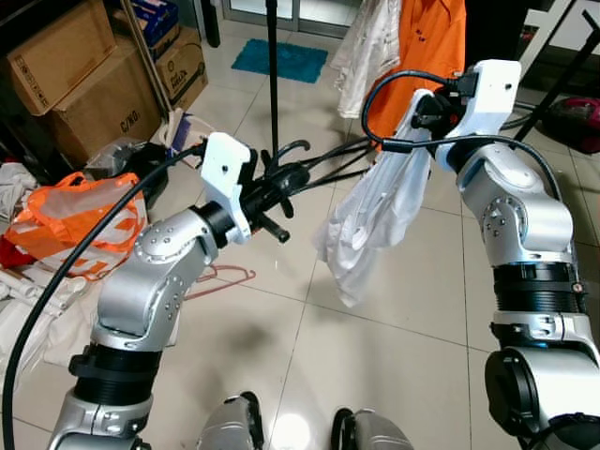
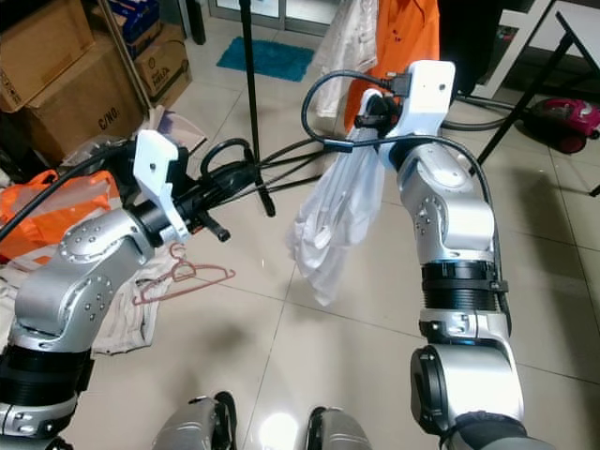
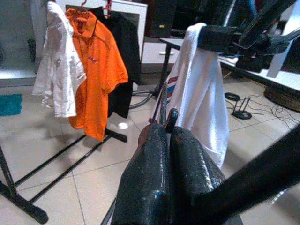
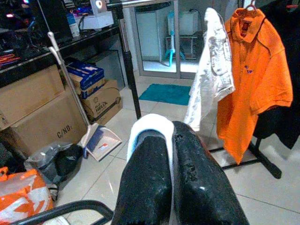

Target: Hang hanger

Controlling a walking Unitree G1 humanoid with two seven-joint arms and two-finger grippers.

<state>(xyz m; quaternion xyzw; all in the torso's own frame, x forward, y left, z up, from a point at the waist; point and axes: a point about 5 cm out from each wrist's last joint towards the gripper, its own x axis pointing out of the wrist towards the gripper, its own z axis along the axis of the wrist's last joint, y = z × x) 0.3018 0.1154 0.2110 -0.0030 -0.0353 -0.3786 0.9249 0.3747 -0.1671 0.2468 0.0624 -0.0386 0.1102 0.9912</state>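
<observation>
Glossy tiled floor (image 1: 394,347) | left gripper (image 1: 281,187) clenched on black hanger (image 1: 319,173) | right gripper (image 2: 370,117) pinching limp white garment (image 2: 333,220)

Cluttered storeroom, cardboard boxes (image 1: 66,84), clothes rack (image 4: 129,70), tiled floor (image 1: 394,328)

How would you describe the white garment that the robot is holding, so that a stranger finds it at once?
Start from the clothes rack with the orange polo shirt. In front of it, the right end effector pinches a white garment. Unlike the white shirt hung beside the orange one, it dangles limp above the tiled floor.
</observation>
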